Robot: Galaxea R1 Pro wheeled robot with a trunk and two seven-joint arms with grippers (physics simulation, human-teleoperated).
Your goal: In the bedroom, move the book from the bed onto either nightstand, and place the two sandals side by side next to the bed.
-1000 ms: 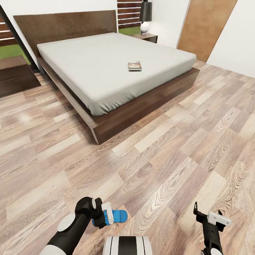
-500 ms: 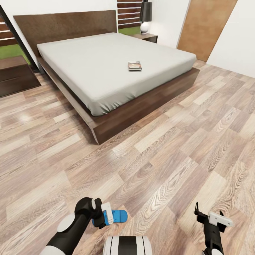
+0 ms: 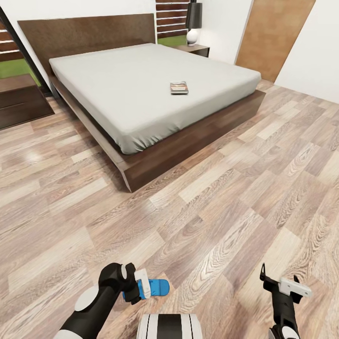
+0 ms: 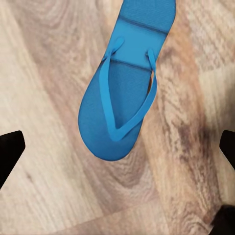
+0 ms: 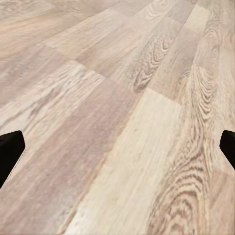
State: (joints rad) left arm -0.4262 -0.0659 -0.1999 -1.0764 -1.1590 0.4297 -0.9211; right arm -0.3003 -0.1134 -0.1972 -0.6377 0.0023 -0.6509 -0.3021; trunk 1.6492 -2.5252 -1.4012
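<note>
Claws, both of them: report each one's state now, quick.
Left claw: open, hovering over a blue sandal on the floor, holding nothing.
Right claw: open, empty, above bare wood floor.

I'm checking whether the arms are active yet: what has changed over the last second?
Only the right gripper shifted, drifting slightly higher and to the right in the head view, fingers spread over bare floor. The left gripper kept its place, open above the blue sandal, which lies untouched. The book stays on the bed; the camera did not move.
</note>
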